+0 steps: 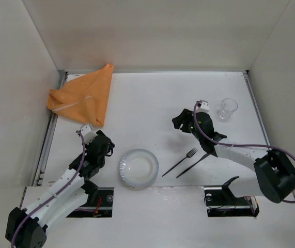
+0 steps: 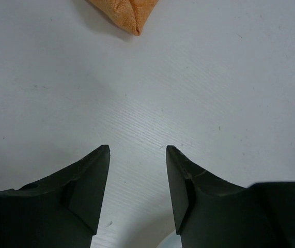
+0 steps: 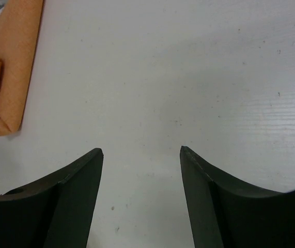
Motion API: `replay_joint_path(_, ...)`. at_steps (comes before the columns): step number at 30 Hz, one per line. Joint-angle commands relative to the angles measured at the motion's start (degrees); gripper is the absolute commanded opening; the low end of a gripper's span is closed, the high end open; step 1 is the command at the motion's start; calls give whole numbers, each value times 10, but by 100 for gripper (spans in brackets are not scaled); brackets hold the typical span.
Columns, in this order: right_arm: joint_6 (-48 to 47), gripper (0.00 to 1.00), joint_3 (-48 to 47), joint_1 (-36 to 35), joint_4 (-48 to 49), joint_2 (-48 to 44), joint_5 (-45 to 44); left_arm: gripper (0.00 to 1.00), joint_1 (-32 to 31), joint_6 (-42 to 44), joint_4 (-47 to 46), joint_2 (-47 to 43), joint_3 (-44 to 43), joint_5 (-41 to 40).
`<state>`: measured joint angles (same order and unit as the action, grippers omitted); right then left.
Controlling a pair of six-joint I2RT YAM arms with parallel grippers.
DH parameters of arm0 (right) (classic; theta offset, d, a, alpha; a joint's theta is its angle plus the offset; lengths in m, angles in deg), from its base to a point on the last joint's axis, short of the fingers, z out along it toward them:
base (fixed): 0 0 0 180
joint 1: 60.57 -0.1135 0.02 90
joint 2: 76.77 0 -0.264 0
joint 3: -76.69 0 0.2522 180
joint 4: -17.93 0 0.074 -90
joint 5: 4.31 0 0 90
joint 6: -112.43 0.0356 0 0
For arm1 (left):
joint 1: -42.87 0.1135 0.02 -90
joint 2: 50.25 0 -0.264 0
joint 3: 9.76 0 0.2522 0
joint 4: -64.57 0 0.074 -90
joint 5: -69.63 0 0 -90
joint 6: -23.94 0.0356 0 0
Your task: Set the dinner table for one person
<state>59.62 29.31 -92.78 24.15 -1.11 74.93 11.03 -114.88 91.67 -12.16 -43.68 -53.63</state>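
The dinner table (image 1: pixel 152 98) is a large white top walled by white panels. On it lie a clear round plate (image 1: pixel 138 168) near the front, a dark fork (image 1: pixel 181 160) and a dark knife (image 1: pixel 193 165) just right of it, and a clear glass (image 1: pixel 228 109) at the back right. My left gripper (image 1: pixel 106 144) is open and empty left of the plate; in the left wrist view (image 2: pixel 137 150) it hangs over bare table. My right gripper (image 1: pixel 177 122) is open and empty above the fork, left of the glass; in the right wrist view (image 3: pixel 141 151) only bare table lies between its fingers.
A folded orange cloth (image 1: pixel 81 98) lies at the back left; its corner shows in the left wrist view (image 2: pixel 125 13) and its edge in the right wrist view (image 3: pixel 8 67). The plate's rim (image 2: pixel 169 243) shows by my left fingers. White walls close three sides.
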Motion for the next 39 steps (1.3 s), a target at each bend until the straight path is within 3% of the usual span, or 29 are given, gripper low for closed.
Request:
replay_joint_path(1, -8, 67, 1, 0, 32, -15, -11, 47, -3, 10, 8, 0, -2, -8)
replay_joint_path(8, -3, 65, 0, 0, 32, -10, -9, 48, -2, 18, 0, 15, -14, -13)
replay_joint_path(9, -3, 61, -4, 0, 32, -4, -9, 48, -2, 22, -5, 17, -16, -16)
replay_joint_path(11, -3, 38, -11, -4, 29, 6, -8, 47, 1, 40, -28, 25, -25, -22)
replay_joint_path(13, -3, 19, -15, -10, 24, 11, -8, 33, 14, 80, -79, 51, -43, -37)
replay_joint_path(15, -3, 13, -19, -12, 19, 15, -8, 17, 38, 124, -132, 95, -66, -46)
replay_joint_path(16, -3, 13, -21, -12, 19, 19, -7, 15, 54, 145, -151, 128, -88, -51)
replay_joint_path(19, -3, 18, -25, -13, 22, 39, -3, 21, 98, 187, -182, 244, -160, -57)
replay_joint_path(23, -1, 49, -28, -17, 31, 55, 0, 46, 141, 210, -205, 375, -253, -67)
replay_joint_path(26, 2, 61, -31, -18, 40, 71, 6, 53, 167, 223, -224, 450, -310, -66)
replay_joint_path(39, 17, 68, -57, -34, 44, 122, 59, 52, 245, 249, -213, 662, -445, -63)
